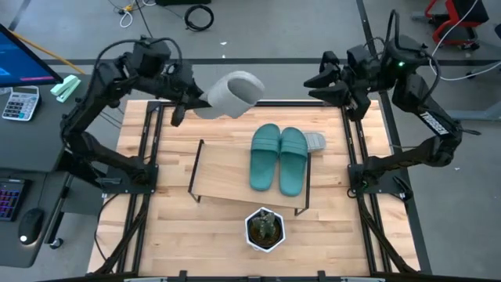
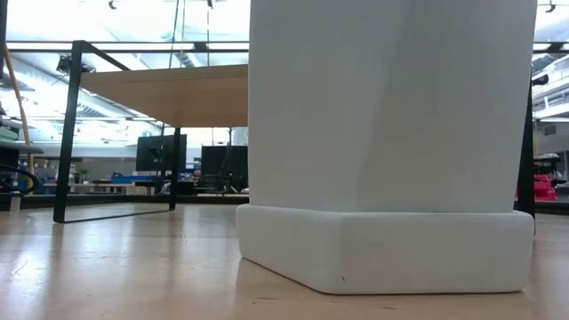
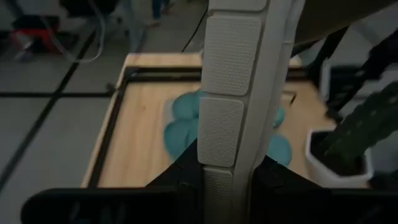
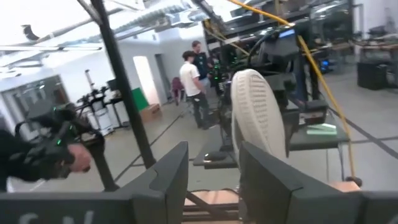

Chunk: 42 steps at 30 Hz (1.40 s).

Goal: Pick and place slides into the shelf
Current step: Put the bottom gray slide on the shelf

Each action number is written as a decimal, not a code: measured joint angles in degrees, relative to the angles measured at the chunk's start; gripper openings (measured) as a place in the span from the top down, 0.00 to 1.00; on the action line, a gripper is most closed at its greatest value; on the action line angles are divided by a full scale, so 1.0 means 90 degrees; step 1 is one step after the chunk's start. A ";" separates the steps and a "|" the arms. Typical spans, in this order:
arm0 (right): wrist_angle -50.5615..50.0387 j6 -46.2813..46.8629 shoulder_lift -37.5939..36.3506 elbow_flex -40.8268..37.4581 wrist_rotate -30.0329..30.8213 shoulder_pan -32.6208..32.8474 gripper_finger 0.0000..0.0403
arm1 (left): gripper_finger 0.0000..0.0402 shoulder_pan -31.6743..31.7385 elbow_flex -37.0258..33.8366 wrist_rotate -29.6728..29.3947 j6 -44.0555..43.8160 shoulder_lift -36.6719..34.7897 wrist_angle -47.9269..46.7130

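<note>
A light grey slide (image 1: pixel 232 94) is being held up in the air by the left gripper (image 1: pixel 190 103), whose fingers are closed tight on it, above the far left part of the table (image 1: pixel 172 227). The two teal-green slides (image 1: pixel 279 157) are lying side by side on top of the shelf (image 1: pixel 223 176). Another grey slide (image 1: pixel 315 142) is partly hidden just behind them. The right gripper (image 1: pixel 317 82) is being kept open, above the table's far right edge. A small potted plant (image 1: pixel 264 227) is sitting just in front of the shelf.

Non-task items around the wooden table (image 1: pixel 168 235)
White potted plant (image 1: pixel 264 228) stands on its front edge; calculator (image 1: pixel 19 103) and mouse (image 1: pixel 30 227) lie beyond its left side.
</note>
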 joint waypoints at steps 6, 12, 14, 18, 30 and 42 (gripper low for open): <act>-0.0029 -0.0371 0.0231 -0.0002 -0.0032 -0.0126 0.63 | 0.83 -0.0657 0.1225 -0.1541 0.0401 0.0634 -0.1832; -0.0119 -0.0661 0.0482 -0.0002 -0.0180 -0.0121 0.63 | 0.83 -0.1156 0.1657 -0.2518 0.0379 0.1246 -0.2943; -0.0372 -0.0876 0.0590 -0.0002 -0.0167 -0.0104 0.63 | 0.83 -0.1297 0.1643 -0.2596 0.0438 0.1361 -0.2976; -0.1255 -0.1487 0.0842 -0.0002 0.0101 -0.0005 0.63 | 0.83 -0.1516 0.1654 -0.3049 0.0491 0.1622 -0.2978; -0.1697 -0.1990 0.1538 -0.0005 0.0529 0.0435 0.62 | 0.83 -0.1559 0.1645 -0.3729 0.0652 0.2201 -0.2984; -0.1686 -0.2799 0.1996 -0.0005 0.1206 0.0732 0.50 | 0.83 -0.1440 0.1645 -0.4132 0.0724 0.2244 -0.2986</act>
